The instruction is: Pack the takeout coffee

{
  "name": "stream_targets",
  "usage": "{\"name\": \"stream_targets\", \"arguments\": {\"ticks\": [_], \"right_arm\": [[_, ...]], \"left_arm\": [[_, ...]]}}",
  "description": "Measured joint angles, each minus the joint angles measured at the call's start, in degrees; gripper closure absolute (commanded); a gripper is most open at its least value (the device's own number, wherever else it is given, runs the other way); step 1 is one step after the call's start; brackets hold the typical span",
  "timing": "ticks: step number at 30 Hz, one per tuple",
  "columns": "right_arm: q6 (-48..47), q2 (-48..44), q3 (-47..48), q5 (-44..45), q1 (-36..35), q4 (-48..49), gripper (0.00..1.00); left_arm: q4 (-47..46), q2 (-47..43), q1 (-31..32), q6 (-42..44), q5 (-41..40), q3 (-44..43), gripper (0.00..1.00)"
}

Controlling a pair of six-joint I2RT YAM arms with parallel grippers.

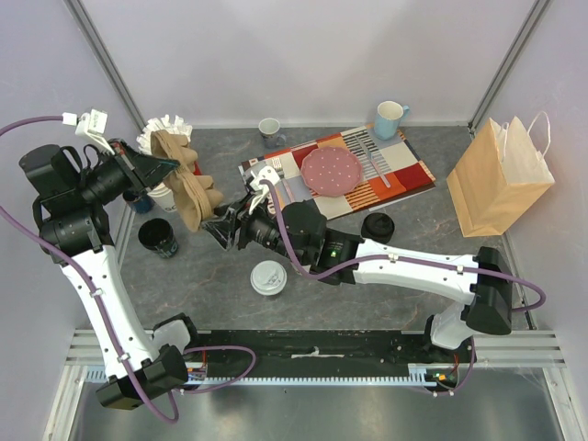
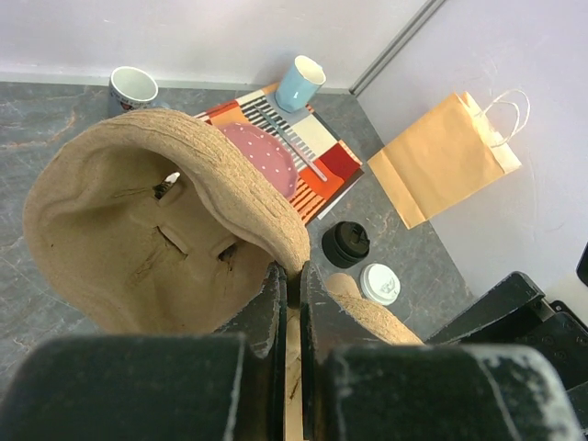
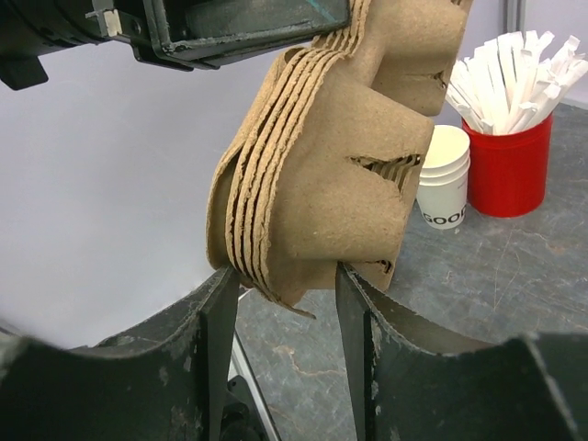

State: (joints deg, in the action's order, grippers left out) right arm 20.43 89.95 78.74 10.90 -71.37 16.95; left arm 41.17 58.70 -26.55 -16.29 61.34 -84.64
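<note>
A stack of brown pulp cup carriers [image 1: 188, 188] hangs in the air at the left, and also shows in the left wrist view [image 2: 138, 230] and the right wrist view [image 3: 331, 156]. My left gripper [image 1: 161, 167] is shut on its top rim [image 2: 288, 276]. My right gripper [image 1: 223, 228] is closing on the stack's lower corner, one finger on each side [image 3: 283, 271]. The black cup with the white lid [image 1: 269, 277] stands on the table in front; only its lid shows in the left wrist view [image 2: 379, 283]. The cream cup with the black lid [image 1: 378, 227] stands to its right, and its lid also shows [image 2: 345, 243].
A brown paper bag [image 1: 501, 179] stands at the right. A placemat with a pink plate [image 1: 332, 170] and fork lies at the back, with a blue mug [image 1: 390, 118] and a grey mug [image 1: 269, 130]. Lidless spare cups [image 3: 444, 188], a red stick holder [image 3: 510, 165] and a lidless black cup [image 1: 158, 237] stand at the left.
</note>
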Motion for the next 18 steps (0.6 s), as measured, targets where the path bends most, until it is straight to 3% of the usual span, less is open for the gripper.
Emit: {"name": "stream_targets", "arguments": {"ticks": [7,10,16,18], "right_arm": [[2.4,1.2,0.2,3.6,-0.3,1.9,0.55],[3.5,1.6,0.2,5.2,-0.6,3.2,0.64],[4.4,2.0,0.2,7.9,-0.7,4.4,0.97],[4.7,2.0,0.0,8.9,-0.7,4.4,1.0]], "left_arm": [[-2.1,0.0,0.0,-1.5,-1.5,0.7,0.98],[-3.2,0.0,-0.1,-2.4,-2.0,1.4,0.98],[-4.5,0.0,-0.1,-4.2,-3.1,3.5,0.98],[-4.9,0.0,-0.1,-4.3,-3.4,3.7,0.98]]}}
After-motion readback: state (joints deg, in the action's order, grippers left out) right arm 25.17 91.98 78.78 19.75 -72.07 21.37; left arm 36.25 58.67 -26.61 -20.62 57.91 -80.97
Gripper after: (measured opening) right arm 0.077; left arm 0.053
